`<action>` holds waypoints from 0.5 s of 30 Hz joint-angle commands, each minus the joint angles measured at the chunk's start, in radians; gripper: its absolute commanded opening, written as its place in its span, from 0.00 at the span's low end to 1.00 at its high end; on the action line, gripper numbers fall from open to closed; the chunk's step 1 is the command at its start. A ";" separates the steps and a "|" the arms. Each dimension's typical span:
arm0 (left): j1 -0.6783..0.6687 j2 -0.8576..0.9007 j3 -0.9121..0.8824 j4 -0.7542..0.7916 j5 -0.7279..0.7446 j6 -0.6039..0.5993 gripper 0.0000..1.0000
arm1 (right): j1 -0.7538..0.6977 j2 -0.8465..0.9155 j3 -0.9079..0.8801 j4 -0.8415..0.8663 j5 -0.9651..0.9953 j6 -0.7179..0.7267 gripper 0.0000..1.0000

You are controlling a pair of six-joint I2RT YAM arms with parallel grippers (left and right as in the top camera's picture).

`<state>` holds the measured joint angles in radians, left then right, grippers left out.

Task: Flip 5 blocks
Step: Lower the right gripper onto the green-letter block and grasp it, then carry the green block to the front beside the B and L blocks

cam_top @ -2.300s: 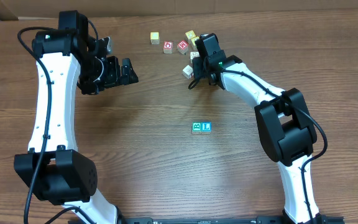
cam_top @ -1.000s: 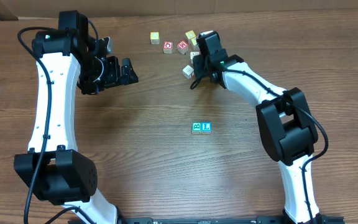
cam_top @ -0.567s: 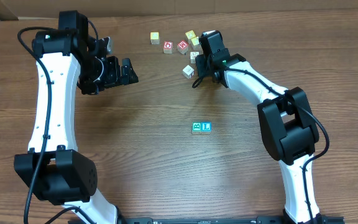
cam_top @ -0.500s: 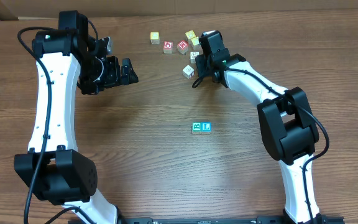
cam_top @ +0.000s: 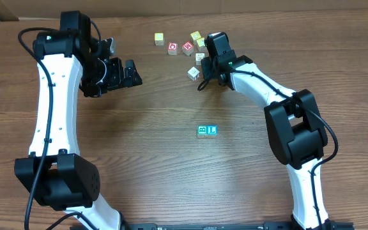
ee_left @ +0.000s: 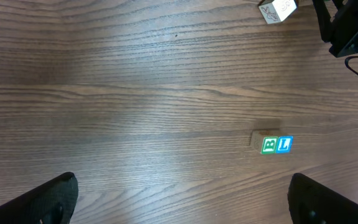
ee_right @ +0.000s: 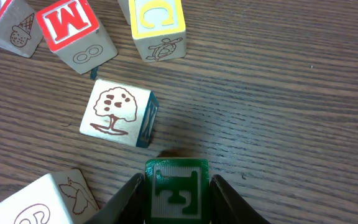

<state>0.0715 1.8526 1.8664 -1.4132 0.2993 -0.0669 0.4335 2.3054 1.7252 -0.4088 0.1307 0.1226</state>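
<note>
Right claw [ee_right: 176, 210] has pretty much finished pinching in on the green-faced block [ee_right: 176, 186]. In the wrist view both fingers [ee_right: 128, 200] sit flush against its sides, so I'd call that clamped. I can't tell whether it's off the table [cam_top: 171, 179] yet. From overhead the block itself is hidden under the wrist, up at the near edge of the loose cluster at the far side.

What changed over the last couple of seconds: that arm crept a little to the right, and the jaws narrowed down around the block. Nothing else moved as far as I can see.

Right next to the held block is the tree block [ee_right: 117, 113], close but not touching it. The red M block [ee_right: 73, 28] and yellow C block [ee_right: 157, 22] are a bit further back. It's a tight neighbourhood, so my guess is the lift needs to go straight up or it'll nudge the tree one.

Mid-table, well apart from all this, the B and L pair [cam_top: 207, 130] sits side by side and touching, same spot as before. I'd read those two as already done, which would make this grab number three of five.

Left claw [cam_top: 130, 73] is spread wide with nothing in it, hanging over on its own side, and it hasn't budged.
</note>
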 commanded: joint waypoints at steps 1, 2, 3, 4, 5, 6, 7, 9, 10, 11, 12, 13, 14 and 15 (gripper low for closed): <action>-0.006 0.011 0.020 0.004 -0.004 0.011 1.00 | -0.002 -0.006 0.006 -0.012 -0.005 -0.005 0.34; -0.006 0.011 0.020 0.004 -0.004 0.011 1.00 | -0.002 -0.019 0.009 -0.019 -0.005 -0.005 0.33; -0.006 0.011 0.020 0.004 -0.004 0.011 1.00 | -0.002 -0.034 0.011 -0.025 -0.005 -0.005 0.33; -0.006 0.011 0.020 0.004 -0.004 0.011 1.00 | -0.002 -0.069 0.011 -0.036 -0.005 -0.005 0.30; -0.006 0.011 0.020 0.004 -0.004 0.011 1.00 | -0.002 -0.094 0.011 -0.047 -0.005 -0.004 0.29; -0.006 0.011 0.020 0.004 -0.004 0.011 1.00 | -0.001 -0.121 0.011 -0.061 -0.005 -0.004 0.29; -0.006 0.011 0.020 0.004 -0.004 0.011 1.00 | 0.000 -0.149 0.011 -0.079 -0.005 -0.004 0.29; -0.006 0.011 0.020 0.004 -0.004 0.011 1.00 | 0.005 -0.211 0.011 -0.130 -0.005 0.004 0.29; -0.006 0.011 0.020 0.004 -0.004 0.011 1.00 | 0.009 -0.239 0.011 -0.157 -0.016 0.005 0.29; -0.006 0.011 0.020 0.004 -0.004 0.011 1.00 | 0.014 -0.272 0.011 -0.192 -0.038 0.008 0.29; -0.006 0.011 0.020 0.004 -0.004 0.011 1.00 | 0.018 -0.301 0.011 -0.221 -0.064 0.008 0.29; -0.006 0.011 0.020 0.004 -0.004 0.011 1.00 | 0.026 -0.333 0.011 -0.256 -0.105 0.008 0.29; -0.006 0.011 0.020 0.004 -0.004 0.011 1.00 | 0.034 -0.362 0.011 -0.288 -0.146 0.008 0.29; -0.006 0.011 0.020 0.004 -0.004 0.011 1.00 | 0.043 -0.385 0.011 -0.315 -0.180 0.010 0.29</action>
<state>0.0715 1.8526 1.8664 -1.4132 0.2989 -0.0669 0.4435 2.0636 1.7256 -0.6765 0.0769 0.1261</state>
